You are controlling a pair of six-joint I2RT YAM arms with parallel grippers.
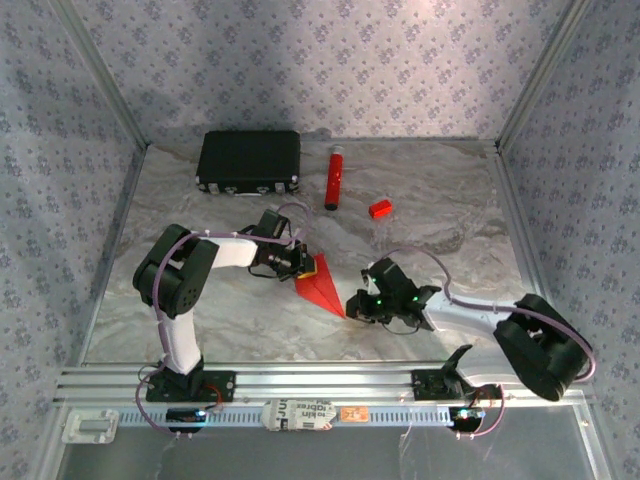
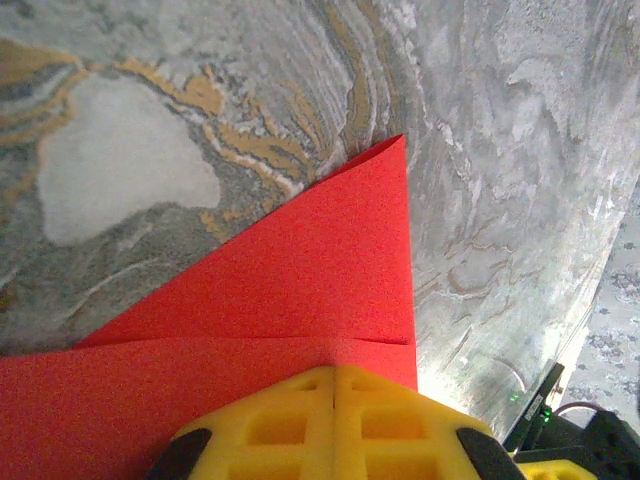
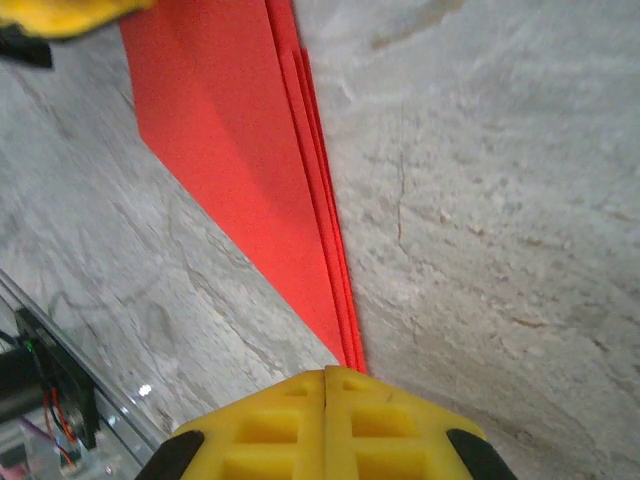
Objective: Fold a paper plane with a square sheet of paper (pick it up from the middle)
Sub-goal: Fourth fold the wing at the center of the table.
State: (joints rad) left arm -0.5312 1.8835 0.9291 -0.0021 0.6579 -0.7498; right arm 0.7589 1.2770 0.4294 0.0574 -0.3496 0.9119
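Well, writing first: a rolled white label (image 1: 298, 414) on the near rail carries dark print, too small to read, w/ a small orange tag (image 1: 352, 413) just beside it; nothing else legible. The paper plane (image 1: 322, 285) lies about mid-table on the marbled table (image 1: 450, 200), a slim red dart. In the top view its long axis runs 11 to 5 o'clock, w/ the sharp tip pointing to 5 o'clock and the wide end at 11. Left gripper (image 1: 300, 262) sits at the wide end, its yellow fingers pressed together w/ tips over the red sheet; can't tell if it pinches or just presses. In the left wrist view a crease runs across the paper just ahead of that gripper (image 2: 335, 372). Right gripper (image 1: 355, 303) is at the tip; in its wrist view the layered edges run toward the seam of the gripper (image 3: 327, 372), jaws pressed together, just off the point. Black case (image 1: 250, 162), red tube (image 1: 333, 178) and small red block (image 1: 379, 209) lie toward 12 o'clock, well apart from the plane.
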